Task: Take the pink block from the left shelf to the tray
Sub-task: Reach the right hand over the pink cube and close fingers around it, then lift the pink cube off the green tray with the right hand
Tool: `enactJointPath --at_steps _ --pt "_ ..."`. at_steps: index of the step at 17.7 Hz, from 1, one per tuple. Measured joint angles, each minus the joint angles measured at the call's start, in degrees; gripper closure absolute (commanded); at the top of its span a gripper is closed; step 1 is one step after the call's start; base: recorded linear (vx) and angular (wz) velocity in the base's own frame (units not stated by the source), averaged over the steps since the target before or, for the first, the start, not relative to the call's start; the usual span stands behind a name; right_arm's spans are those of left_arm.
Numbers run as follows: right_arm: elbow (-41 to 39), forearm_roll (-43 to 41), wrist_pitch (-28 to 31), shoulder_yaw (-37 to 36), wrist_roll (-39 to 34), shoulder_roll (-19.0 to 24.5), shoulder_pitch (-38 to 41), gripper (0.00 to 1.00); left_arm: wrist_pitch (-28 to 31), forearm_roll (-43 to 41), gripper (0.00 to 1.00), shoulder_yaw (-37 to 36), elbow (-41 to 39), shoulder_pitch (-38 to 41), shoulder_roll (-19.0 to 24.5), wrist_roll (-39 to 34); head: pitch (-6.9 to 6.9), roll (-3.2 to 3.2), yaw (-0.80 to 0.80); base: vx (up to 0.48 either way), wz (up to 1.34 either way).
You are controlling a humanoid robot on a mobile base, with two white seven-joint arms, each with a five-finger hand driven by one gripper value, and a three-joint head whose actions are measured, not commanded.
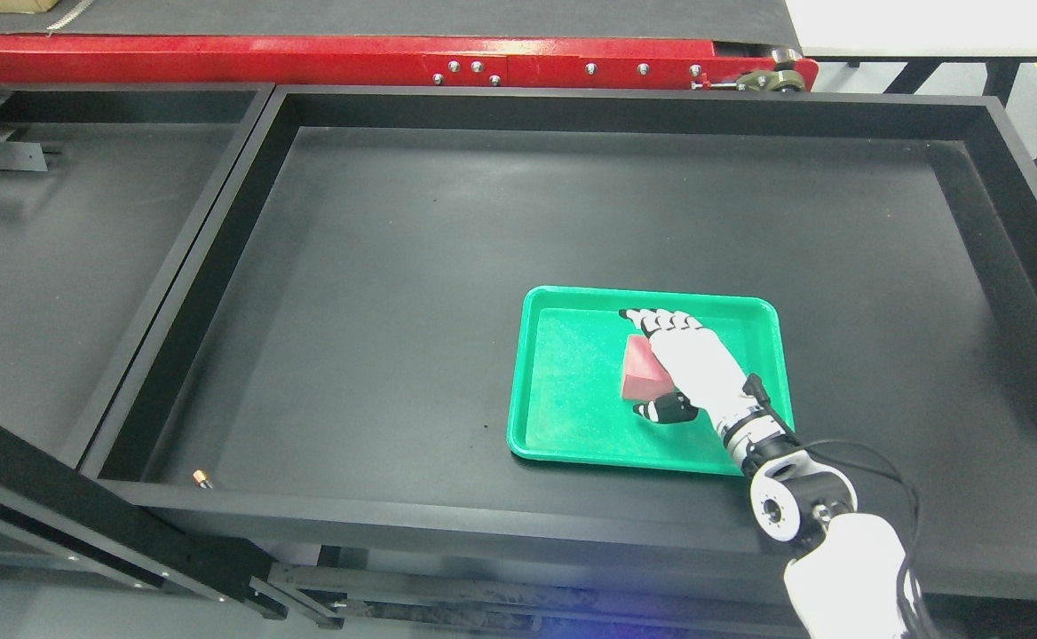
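A pink-red block (pixel 639 369) lies inside the green tray (pixel 563 390), near the tray's middle. My right hand (pixel 652 362) comes in from the lower right and hovers over the tray, its palm against the block's right side. The fingers (pixel 656 318) stretch out to the upper left, past the block's far end with a small gap. The thumb (pixel 663 410) is spread near the block's near corner. The hand looks open, and the block seems to rest on the tray floor. My left arm is out of the picture.
The tray sits in a big black bin with raised walls (pixel 572 102). A second black bin (pixel 66 257) adjoins on the left. A red conveyor frame (pixel 376 62) runs along the back. A small copper-coloured part (pixel 202 480) lies in the bin's near left corner.
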State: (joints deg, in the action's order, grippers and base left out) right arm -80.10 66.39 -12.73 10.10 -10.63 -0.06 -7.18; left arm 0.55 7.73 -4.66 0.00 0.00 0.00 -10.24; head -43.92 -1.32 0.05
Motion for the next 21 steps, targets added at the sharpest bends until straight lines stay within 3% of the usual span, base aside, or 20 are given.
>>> enactJointPath --at_steps 2,3,10,16,21 --pt "0.9 0.1 0.0 0.2 -0.2 0.0 0.0 0.09 0.0 0.0 0.00 0.0 0.0 0.0 0.0 0.0 0.00 0.00 0.00 0.016 0.00" --pt "1.3 0.1 0.0 0.3 -0.2 0.0 0.0 0.18 0.0 0.0 0.00 0.0 0.0 0.0 0.0 0.0 0.00 0.00 0.00 0.013 0.00" --pt "3.3 0.3 -0.2 0.4 0.2 0.0 -1.1 0.94 0.0 0.0 0.00 0.0 0.0 0.0 0.0 0.0 0.00 0.00 0.00 0.005 0.00" --pt "4.2 0.3 -0.8 -0.1 3.9 0.0 -1.4 0.97 0.0 0.0 0.00 0.0 0.0 0.0 0.0 0.0 0.00 0.00 0.00 0.000 0.00" --pt "2.4 -0.4 -5.7 -1.9 11.4 0.1 -1.0 0.97 0.0 0.0 0.00 0.0 0.0 0.0 0.0 0.0 0.00 0.00 0.00 0.000 0.00"
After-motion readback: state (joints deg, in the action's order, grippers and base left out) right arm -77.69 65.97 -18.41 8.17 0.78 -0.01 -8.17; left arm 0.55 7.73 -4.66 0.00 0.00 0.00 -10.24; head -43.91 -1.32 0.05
